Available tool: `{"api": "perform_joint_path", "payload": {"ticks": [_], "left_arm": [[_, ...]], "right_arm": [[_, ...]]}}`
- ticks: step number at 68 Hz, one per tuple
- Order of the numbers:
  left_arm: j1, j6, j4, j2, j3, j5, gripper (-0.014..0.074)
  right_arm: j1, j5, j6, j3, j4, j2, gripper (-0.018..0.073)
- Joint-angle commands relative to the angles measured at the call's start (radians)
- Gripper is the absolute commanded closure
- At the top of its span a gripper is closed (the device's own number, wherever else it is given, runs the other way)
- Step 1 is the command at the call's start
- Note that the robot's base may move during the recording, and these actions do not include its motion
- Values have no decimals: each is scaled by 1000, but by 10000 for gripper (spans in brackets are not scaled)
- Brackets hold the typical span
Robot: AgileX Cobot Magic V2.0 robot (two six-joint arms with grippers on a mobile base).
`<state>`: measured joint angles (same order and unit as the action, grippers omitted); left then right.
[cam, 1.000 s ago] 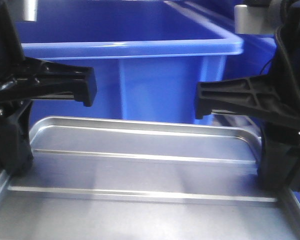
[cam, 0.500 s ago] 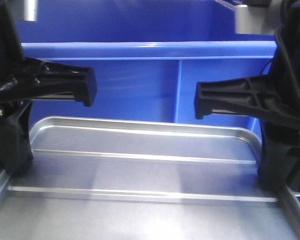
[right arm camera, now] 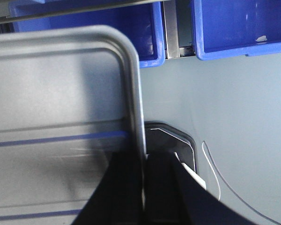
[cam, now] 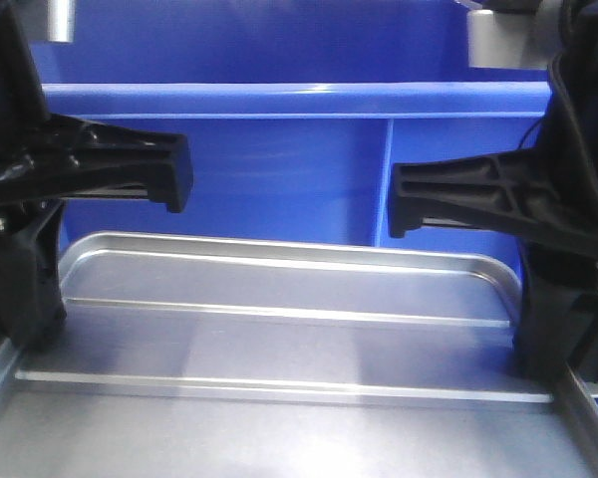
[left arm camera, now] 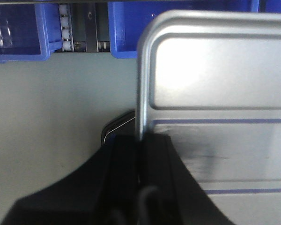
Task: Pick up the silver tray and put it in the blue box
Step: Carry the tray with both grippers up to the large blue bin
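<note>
The left claw (left arm camera: 138, 154) and right claw (right arm camera: 143, 174) clamp the silver tray (cam: 279, 344) by its rims, outside the blue box (cam: 279, 169).

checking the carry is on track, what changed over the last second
The blue box slid right across the front view: its right corner left the frame and its vertical rib moved from left of centre to right of centre. Nothing was grasped or released. The silver tray kept its place in view, left gripper and right gripper still shut on its side rims.
</note>
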<state>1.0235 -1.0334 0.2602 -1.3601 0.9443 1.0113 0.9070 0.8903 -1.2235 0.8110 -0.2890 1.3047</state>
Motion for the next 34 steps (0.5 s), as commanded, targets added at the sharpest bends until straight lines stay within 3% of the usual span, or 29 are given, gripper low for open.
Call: {"api": "perform_joint_path", "payload": {"ticks": [1, 34], "left_arm": [[12, 3, -12, 28, 25, -25, 697], [12, 3, -12, 28, 25, -25, 697]], "right_arm": [[3, -57, -4, 28, -30, -30, 489], [3, -58, -4, 28, -30, -30, 489]]}}
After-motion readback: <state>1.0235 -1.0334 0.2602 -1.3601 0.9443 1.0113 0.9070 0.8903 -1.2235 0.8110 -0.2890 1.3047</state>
